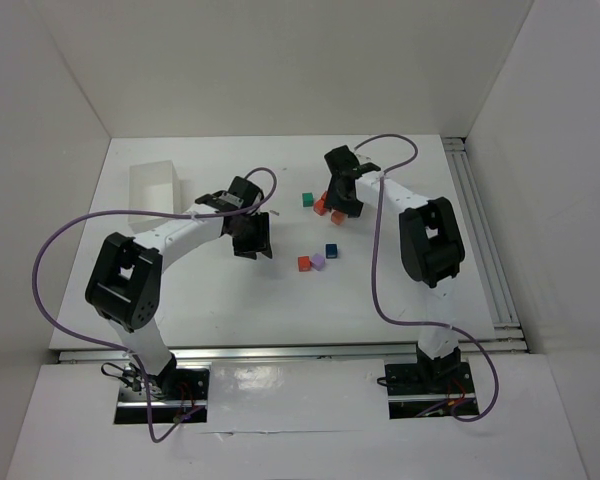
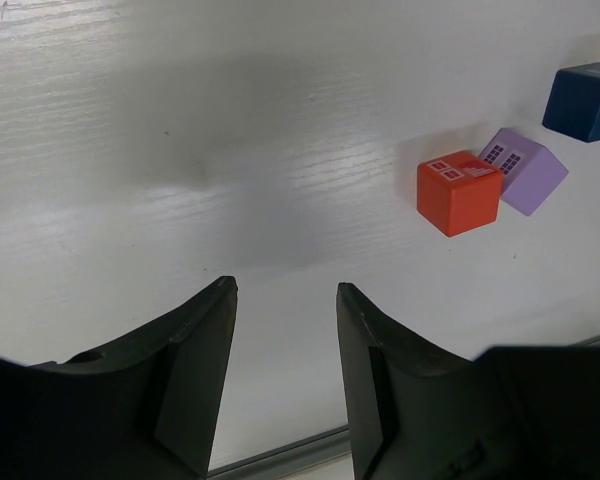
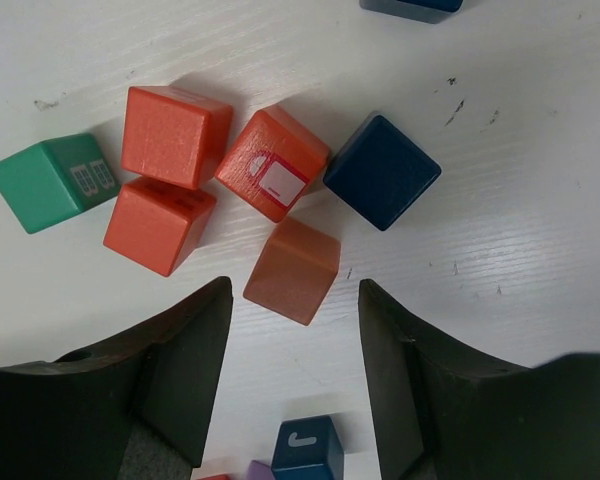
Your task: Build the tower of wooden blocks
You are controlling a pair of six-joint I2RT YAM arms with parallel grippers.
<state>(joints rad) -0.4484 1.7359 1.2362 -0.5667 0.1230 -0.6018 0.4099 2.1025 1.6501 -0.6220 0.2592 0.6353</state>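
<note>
The wood blocks lie loose in a single layer, and no tower shows in any view. Under my right gripper sits a cluster: a teal block, two red blocks, a labelled red-orange block, an orange block and a dark blue block. The right gripper is open, with the orange block just beyond its fingertips. My left gripper is open over bare table. To its right are a red block, a purple block and a dark blue block.
A white rectangular tray stands at the back left, beyond the left arm. In the top view, red, purple and dark blue blocks lie mid-table between the arms. White walls enclose the table.
</note>
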